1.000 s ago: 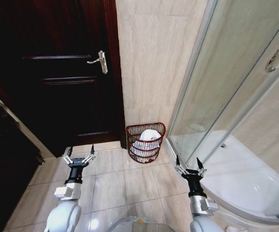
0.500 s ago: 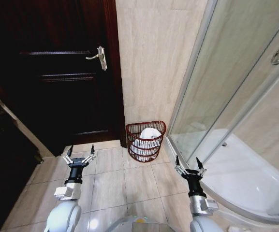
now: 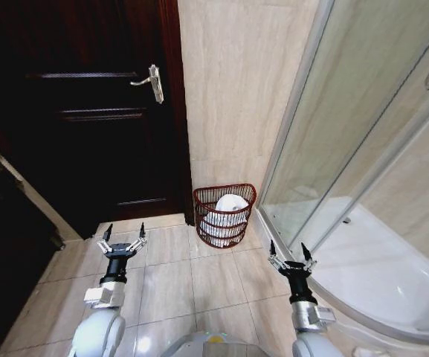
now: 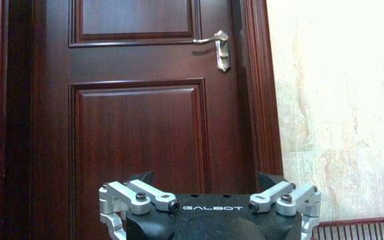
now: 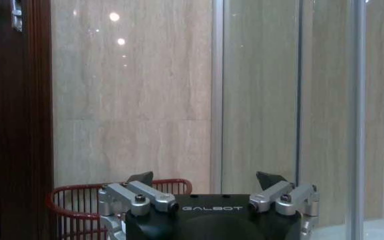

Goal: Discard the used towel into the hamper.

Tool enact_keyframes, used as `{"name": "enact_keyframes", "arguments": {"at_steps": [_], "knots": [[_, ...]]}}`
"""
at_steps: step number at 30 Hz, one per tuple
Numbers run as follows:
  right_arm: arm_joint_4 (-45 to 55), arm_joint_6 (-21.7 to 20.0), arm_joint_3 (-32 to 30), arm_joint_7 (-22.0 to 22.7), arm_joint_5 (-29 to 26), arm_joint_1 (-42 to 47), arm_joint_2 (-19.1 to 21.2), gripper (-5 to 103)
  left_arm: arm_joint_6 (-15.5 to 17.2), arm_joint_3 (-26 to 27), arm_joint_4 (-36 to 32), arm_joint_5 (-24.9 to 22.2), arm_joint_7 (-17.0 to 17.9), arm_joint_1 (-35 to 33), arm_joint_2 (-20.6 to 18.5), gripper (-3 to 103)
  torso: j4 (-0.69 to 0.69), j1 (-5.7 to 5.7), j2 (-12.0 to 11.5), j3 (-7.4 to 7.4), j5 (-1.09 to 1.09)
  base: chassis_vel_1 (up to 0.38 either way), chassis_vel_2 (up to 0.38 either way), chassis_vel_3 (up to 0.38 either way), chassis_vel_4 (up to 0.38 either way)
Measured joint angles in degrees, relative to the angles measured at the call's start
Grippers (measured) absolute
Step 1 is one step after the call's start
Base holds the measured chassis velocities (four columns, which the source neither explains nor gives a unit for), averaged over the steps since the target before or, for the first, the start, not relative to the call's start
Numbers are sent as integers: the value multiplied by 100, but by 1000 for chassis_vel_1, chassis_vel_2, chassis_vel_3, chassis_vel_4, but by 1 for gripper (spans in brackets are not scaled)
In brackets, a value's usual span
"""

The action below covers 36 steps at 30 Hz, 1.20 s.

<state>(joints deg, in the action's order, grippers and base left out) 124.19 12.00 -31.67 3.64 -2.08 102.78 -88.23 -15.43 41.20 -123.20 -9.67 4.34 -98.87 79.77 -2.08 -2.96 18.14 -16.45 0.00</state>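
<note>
a tiled bathroom floor (image 3: pixel 192 282) runs up to a beige stone wall (image 3: pixel 236 89), with a dark wooden door (image 3: pixel 88 134) on the left and a glass shower enclosure (image 3: pixel 348 149) on the right. the left gripper (image 3: pixel 123 233) hangs low over the tiles in front of the door, its jaws spread apart and holding nothing. the right gripper (image 3: pixel 288 250) hangs beside the shower's curved base (image 3: pixel 378 275), its jaws likewise spread and holding nothing. between the two and farther ahead, well apart from both, the hamper (image 3: pixel 224 214) stands on the floor with its flat back against the wall, in the corner by the door frame and the shower. a white towel (image 3: pixel 226 209) lies bundled inside it. in the right wrist view the hamper's red rim (image 5: pixel 78 192) shows beyond the spread jaws. in the left wrist view the jaws face the door and its silver handle (image 4: pixel 217 42).
</note>
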Motion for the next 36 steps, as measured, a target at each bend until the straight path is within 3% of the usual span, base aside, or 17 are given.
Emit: {"name": "enact_keyframes", "arguments": {"at_steps": [14, 36], "knots": [[-183, -3, -137, -13, 27, -170, -33, 100, 61, 68, 31, -162, 11, 92, -80, 100, 0, 108, -323, 217, 0, 0, 0, 0, 0], [-291, 215, -235, -2, -153, -45, 101, 100, 68, 16, 77, 8, -16, 111, 14, 100, 0, 256, -826, 572, 0, 0, 0, 0, 0]]}}
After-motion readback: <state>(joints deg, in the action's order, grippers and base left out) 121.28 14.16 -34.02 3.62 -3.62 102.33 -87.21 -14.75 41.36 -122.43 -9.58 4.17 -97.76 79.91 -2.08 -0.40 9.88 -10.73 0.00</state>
